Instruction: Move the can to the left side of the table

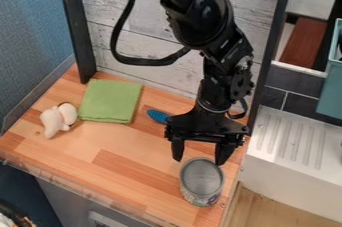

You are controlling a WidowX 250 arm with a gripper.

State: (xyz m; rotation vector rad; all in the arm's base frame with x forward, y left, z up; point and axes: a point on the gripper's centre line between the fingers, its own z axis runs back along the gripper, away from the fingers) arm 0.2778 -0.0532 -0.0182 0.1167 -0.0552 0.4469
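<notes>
The gripper hangs pointing down over the table, its two black fingers spread wide with nothing pinched between them. Just past the fingertips, toward the front edge, the can stands on the wood, near the table's edge on the side of the ribbed white drainboard. It's a round metal can with a dull silver top, a raised rim and a printed label around its side. One fingertip comes right up by that rim; whether it touches, I can't tell from here. Behind the gripper and off to the side, a blue plastic-looking thing pokes out near the gripper's body. Further over that way lies a square of green cloth, soft and folded flat, and just beside it a small white plush toy, rounded and lumpy. The table is smooth, striped butcher-block wood, backed by pale, grainy planks.
</notes>
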